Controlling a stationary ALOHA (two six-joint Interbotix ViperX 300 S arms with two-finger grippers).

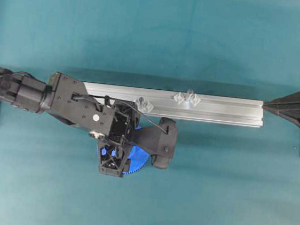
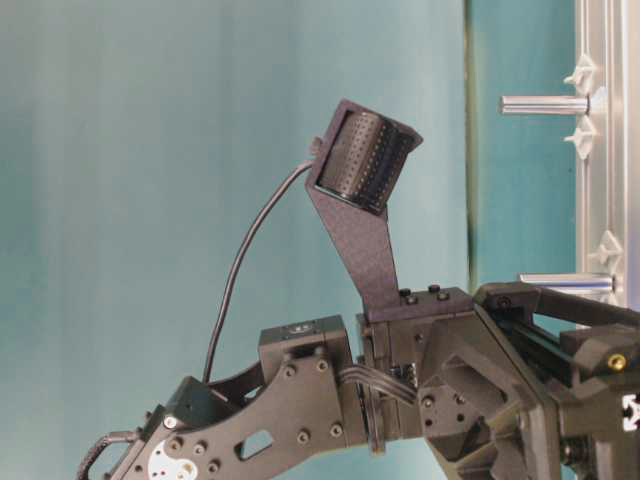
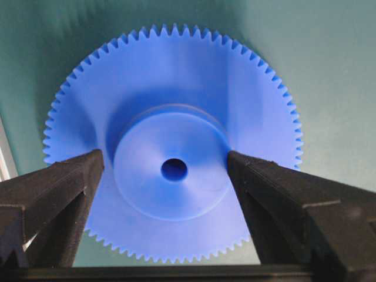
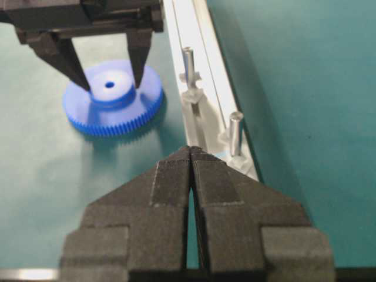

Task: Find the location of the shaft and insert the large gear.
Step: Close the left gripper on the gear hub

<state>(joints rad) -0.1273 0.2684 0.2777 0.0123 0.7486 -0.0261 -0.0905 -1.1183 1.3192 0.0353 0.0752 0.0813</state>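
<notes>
Left gripper (image 3: pixel 167 170) jaws spread, straddling the hub of the gear (image 3: pixel 176 106), touching or just beside it on both sides; can't tell if pinching. Gear lies flat on the surface (image 1: pixel 211 194), just beside the rail (image 1: pixel 220 106). Shaft (image 1: pixel 187 97) upright on rail. Right gripper (image 4: pixel 191 155) jaws pressed together, empty, near rail end.

You get bright, even light from above, with soft shadows on the table (image 1: pixel 211 194). In the right wrist view the large gear (image 4: pixel 113 97) and near jaws look soft. The aluminium rail (image 1: pixel 215 106) glares pale overhead, and the table-level backdrop is smeared, washed-out teal.
</notes>
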